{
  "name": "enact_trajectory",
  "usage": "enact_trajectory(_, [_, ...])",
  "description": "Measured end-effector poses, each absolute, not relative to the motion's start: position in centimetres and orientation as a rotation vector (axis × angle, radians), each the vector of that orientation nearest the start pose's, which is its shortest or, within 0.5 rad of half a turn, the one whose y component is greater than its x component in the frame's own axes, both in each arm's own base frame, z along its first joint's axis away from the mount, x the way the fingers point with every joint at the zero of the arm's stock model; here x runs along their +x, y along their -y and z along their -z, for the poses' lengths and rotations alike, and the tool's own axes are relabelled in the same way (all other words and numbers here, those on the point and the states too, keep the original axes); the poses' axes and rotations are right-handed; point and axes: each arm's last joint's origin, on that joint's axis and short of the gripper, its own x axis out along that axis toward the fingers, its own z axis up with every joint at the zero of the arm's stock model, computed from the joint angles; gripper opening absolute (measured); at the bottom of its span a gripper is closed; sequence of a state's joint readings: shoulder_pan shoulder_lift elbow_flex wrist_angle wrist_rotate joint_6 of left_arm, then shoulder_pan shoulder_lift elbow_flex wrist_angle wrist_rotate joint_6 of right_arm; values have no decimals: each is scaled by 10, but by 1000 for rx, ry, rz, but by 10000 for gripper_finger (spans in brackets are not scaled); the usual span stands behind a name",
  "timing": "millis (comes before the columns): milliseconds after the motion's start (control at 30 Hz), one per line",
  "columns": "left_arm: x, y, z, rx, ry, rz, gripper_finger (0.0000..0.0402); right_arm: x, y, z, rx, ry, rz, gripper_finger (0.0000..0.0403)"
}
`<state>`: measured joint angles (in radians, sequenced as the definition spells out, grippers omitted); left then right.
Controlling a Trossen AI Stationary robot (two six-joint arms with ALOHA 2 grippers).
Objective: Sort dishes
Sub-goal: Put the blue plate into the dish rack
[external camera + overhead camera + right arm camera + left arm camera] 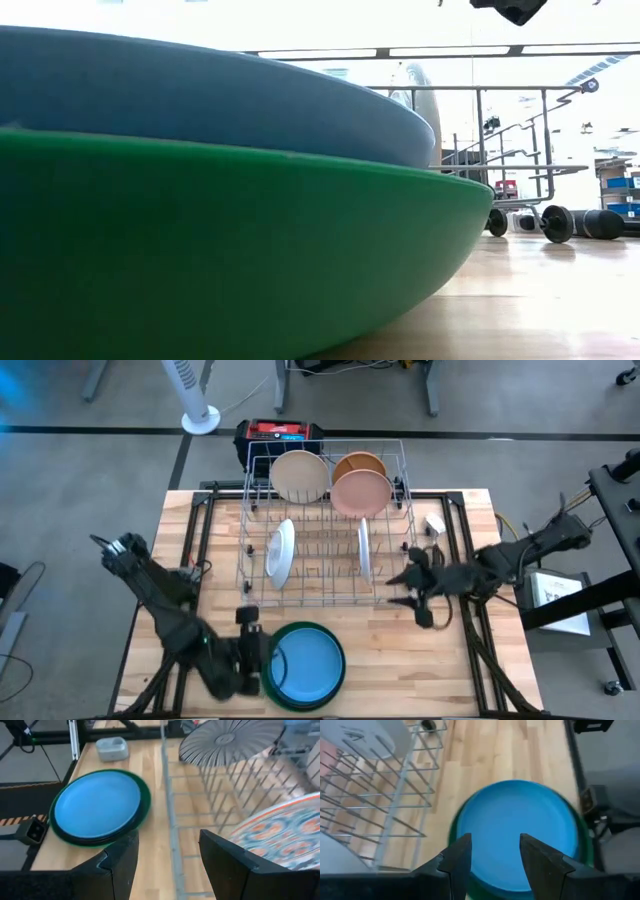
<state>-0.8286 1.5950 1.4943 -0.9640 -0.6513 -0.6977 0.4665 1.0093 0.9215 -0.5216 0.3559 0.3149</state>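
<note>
A blue plate [308, 663] lies stacked in a large green dish [330, 635] on the table's near middle; both also show in the low view, blue plate [200, 90] and green dish [230, 250]. My left gripper [495, 855] hovers open at their left rim [255, 652], the blue plate showing between its fingers. My right gripper [398, 590] is open at the right end of the wire rack [325, 595]. In the rack stand a cream plate [300, 475], a tan bowl [360, 462], a pink plate [360, 492], a striped plate [230, 740] and a patterned plate [280, 835].
A small grey gadget [112, 747] lies on the wood beyond the stacked dishes in the right wrist view. A red and black box [280, 432] stands behind the rack. Bare wood [420, 660] lies right of the stack.
</note>
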Motion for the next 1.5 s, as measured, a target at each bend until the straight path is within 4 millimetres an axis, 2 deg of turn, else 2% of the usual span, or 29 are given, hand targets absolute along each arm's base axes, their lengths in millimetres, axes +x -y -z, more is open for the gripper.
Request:
enact_trajectory(167, [223,256,-318,1,-781,-197,156,202,-111,-288,130,-656,16,199])
enact_trajectory(400, [215,295,-291,-87,-783,-243,156,217,-137,-254,236,-764,90,199])
enact_trajectory(767, [216,337,-246,-135,-801,-306,156,244,-171,-223,420,-728,102,199])
enact_trajectory(900, [213,345,-230,-147,-810,-343,156,255,-179,-208,488,-715,119,199])
enact_trajectory(1200, [213,350,-206,-145,-792,-421,156,273,-191,-180,588,-669,165,199])
enact_trajectory(1500, [218,352,-190,-110,-673,-474,156,287,-198,-163,568,-589,230,199])
